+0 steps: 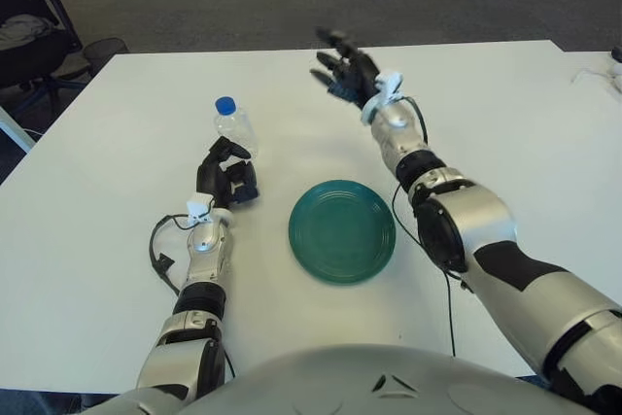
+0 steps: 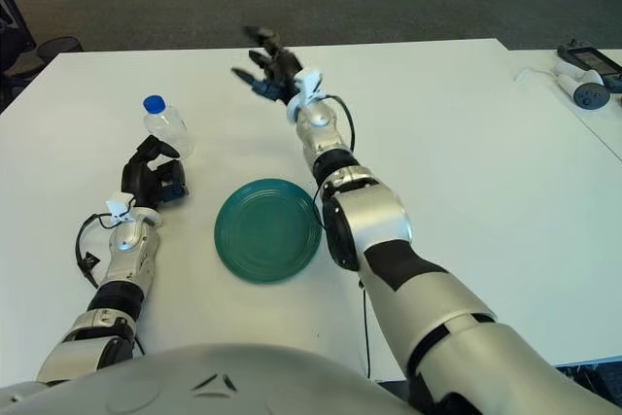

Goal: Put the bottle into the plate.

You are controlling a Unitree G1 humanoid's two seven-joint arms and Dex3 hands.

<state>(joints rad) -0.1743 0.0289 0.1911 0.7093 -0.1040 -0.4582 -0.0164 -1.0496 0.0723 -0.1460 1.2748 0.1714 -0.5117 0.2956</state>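
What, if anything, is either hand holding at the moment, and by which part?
Nothing is held. The left hand shows just short of the clear plastic bottle with a blue cap, fingers curled but empty. The right hand is raised over the far table, fingers spread.

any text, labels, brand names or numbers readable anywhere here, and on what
None can be read.
bottle: clear with a blue cap, no label showing.
plate: plain green, no markings.
white tag by the left hand: nothing legible.
white tag by the right hand: nothing legible.
devices at the far right table edge: too small to tell.
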